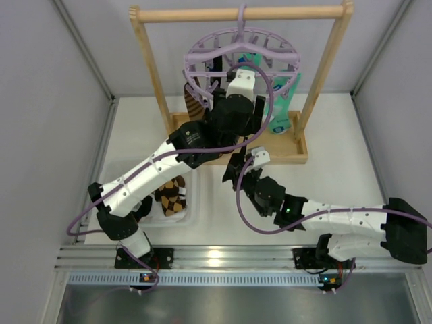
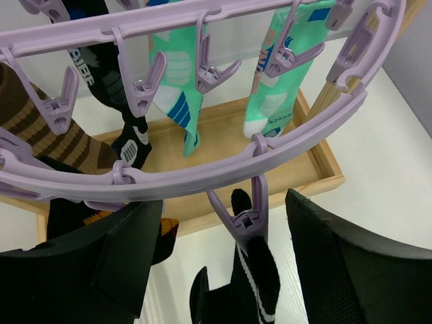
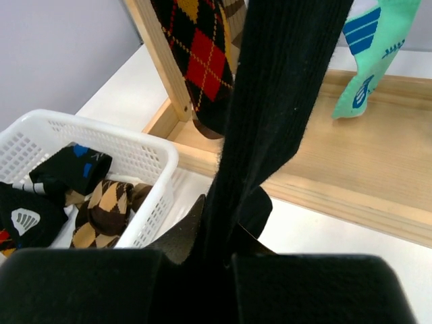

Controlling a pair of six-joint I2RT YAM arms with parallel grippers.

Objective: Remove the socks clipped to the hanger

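Observation:
The lavender hanger (image 1: pixel 241 47) hangs by its hook from the wooden rail. Teal-mint socks (image 2: pixel 177 101), a dark sock with grey marks (image 2: pixel 115 81) and a brown striped sock (image 2: pixel 47 135) hang from its clips. My left gripper (image 2: pixel 226 202) is open, with its jaws on either side of a lavender clip (image 2: pixel 246 219) that pinches a black sock (image 2: pixel 260 277). My right gripper (image 3: pixel 229 236) is shut on the lower part of that black sock (image 3: pixel 283 88), below the hanger. A red and black argyle sock (image 3: pixel 202 61) hangs behind it.
The wooden rail frame (image 1: pixel 236 13) stands on a wooden base tray (image 1: pixel 287 150) at the back. A white basket (image 1: pixel 194 202) at the left front holds argyle socks (image 1: pixel 172 196) and dark socks (image 3: pixel 74 169). Grey walls close both sides.

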